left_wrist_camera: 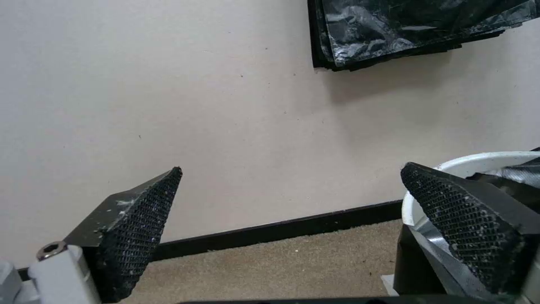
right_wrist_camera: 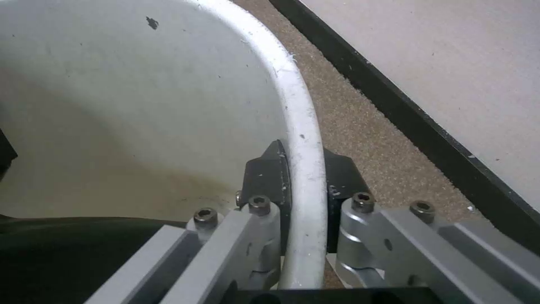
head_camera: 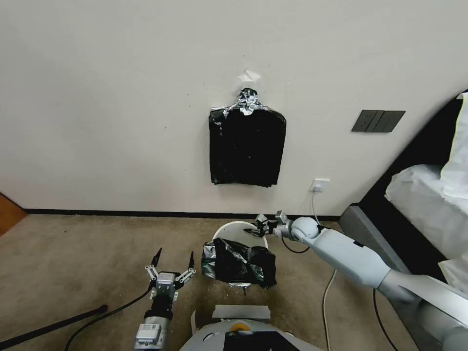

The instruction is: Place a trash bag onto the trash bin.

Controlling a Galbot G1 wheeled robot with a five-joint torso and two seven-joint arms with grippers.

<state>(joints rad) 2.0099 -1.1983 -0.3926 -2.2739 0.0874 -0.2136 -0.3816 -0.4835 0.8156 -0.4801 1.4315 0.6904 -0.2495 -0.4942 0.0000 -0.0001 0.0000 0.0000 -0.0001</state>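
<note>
My right gripper (right_wrist_camera: 303, 169) is clamped on the rim of the trash bin (right_wrist_camera: 306, 126), one finger inside the wall and one outside, with the white lip squeezed between them. That's on the far right part of the rim, toward the wall. My left gripper (head_camera: 172, 265) is over on the near left, above the carpet and just beside the bin, with its fingers (left_wrist_camera: 141, 223) spread wide and nothing between them.

The trash bag (head_camera: 241, 263) is bunched up and draped over the near edge of the bin, hanging down the front. It's crumpled rather than opened out, and the far half of the rim is bare white plastic. So I'd say the bag is on the bin but not really fitted yet.

How I'd do this bit well: keep the right hand's hold firm so the light bin doesn't slide or tip on the carpet, since it looks like it would scoot at the slightest tug. Then the left one wants a single layer of film near the bag's mouth, not the whole wad, and should stretch it gently over the lip. That thin plastic will probably slip or tear if yanked.

Up on the wall hangs the bundle of spare bags (head_camera: 247, 146), with a socket (head_camera: 320, 185) to its lower right.
</note>
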